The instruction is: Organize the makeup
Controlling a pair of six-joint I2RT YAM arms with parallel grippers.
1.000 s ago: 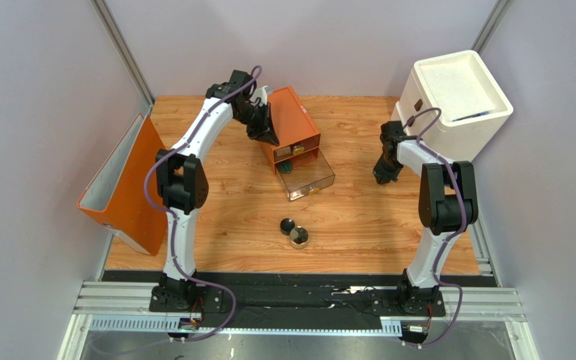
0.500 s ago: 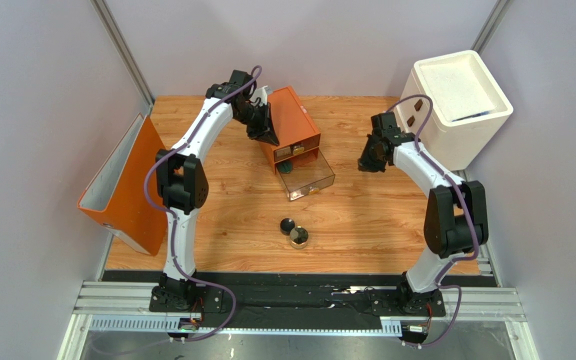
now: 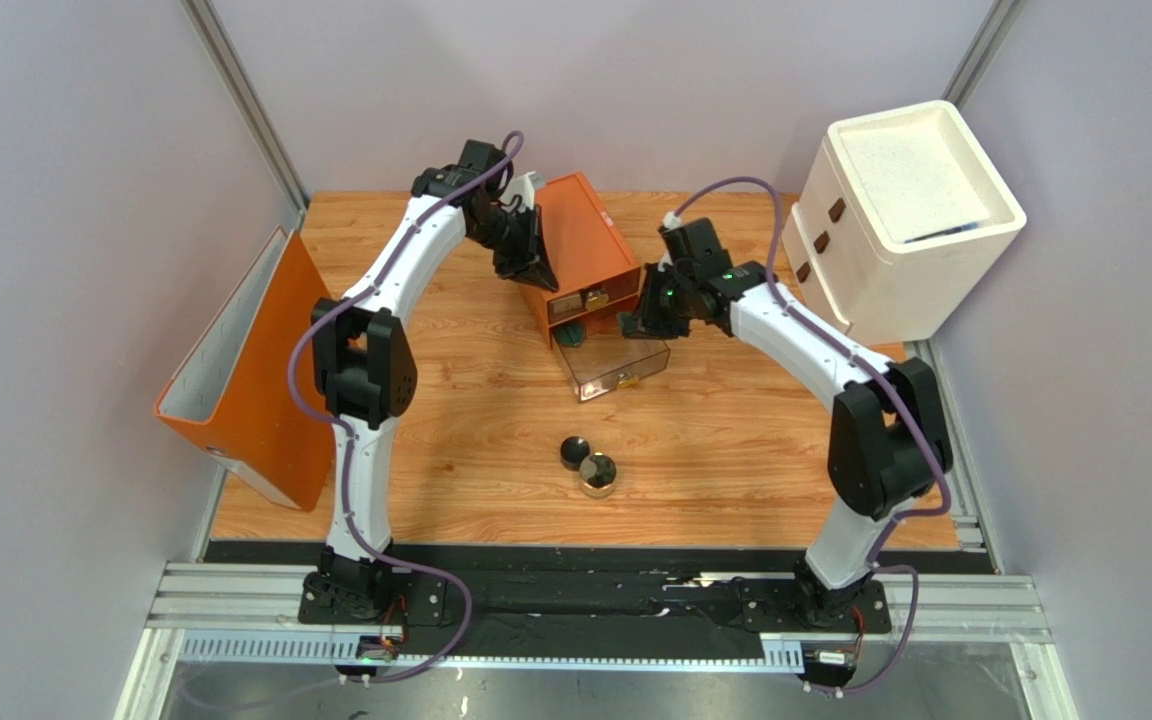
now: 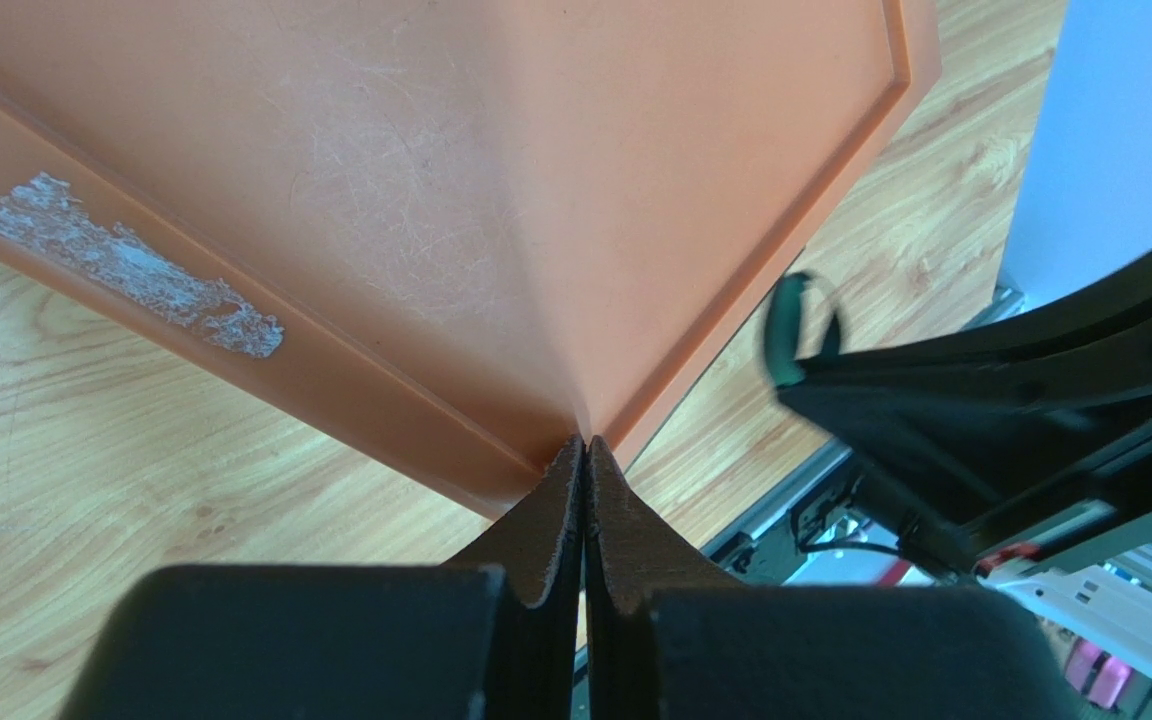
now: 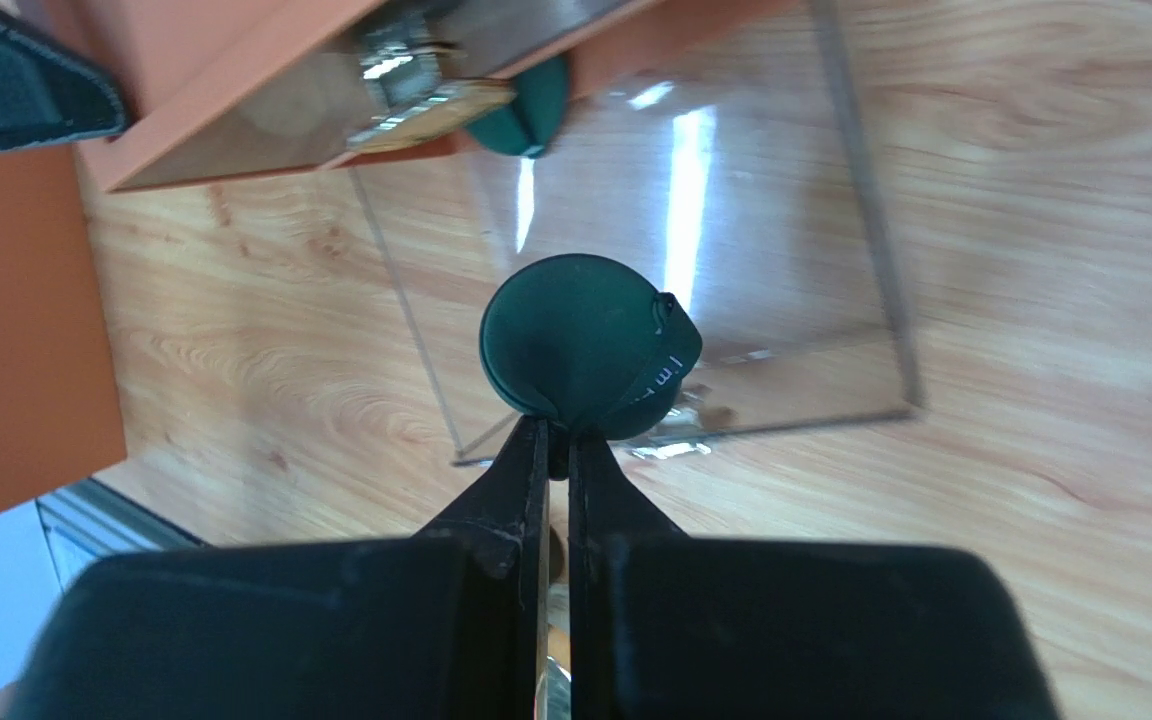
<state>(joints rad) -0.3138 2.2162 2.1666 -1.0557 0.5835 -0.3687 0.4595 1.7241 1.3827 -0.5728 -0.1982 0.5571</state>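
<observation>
The right gripper (image 5: 557, 435) is seen closed to a narrow slit, and a dark-green disc (image 5: 590, 353) is pinched by its edge between the fingertips. The disc is held over the near end of the clear drawer (image 5: 778, 255), which stands drawn out from the lower slot of the orange two-drawer box (image 3: 590, 237). No contact between the disc and the drawer floor can be made out. Further in, at the box's open front, a second dark-green piece (image 5: 537, 113) and a gold-coloured item (image 5: 425, 98) are partly seen, but which compartment they lie in cannot be told.

The left gripper (image 4: 585, 450) is shut with its fingertips meeting, and nothing is held. Its tips are set against the edge of the orange box at a front corner.

On the wooden table (image 3: 778, 450), well apart from the drawer and nearer the arm bases, a black round pot (image 3: 575, 449) and a gold-rimmed round jar (image 3: 597, 476) are found just beside each other. A white cabinet (image 3: 913, 210) is placed at the far right corner, and an orange bin (image 3: 244, 375) is leaned at the left edge.
</observation>
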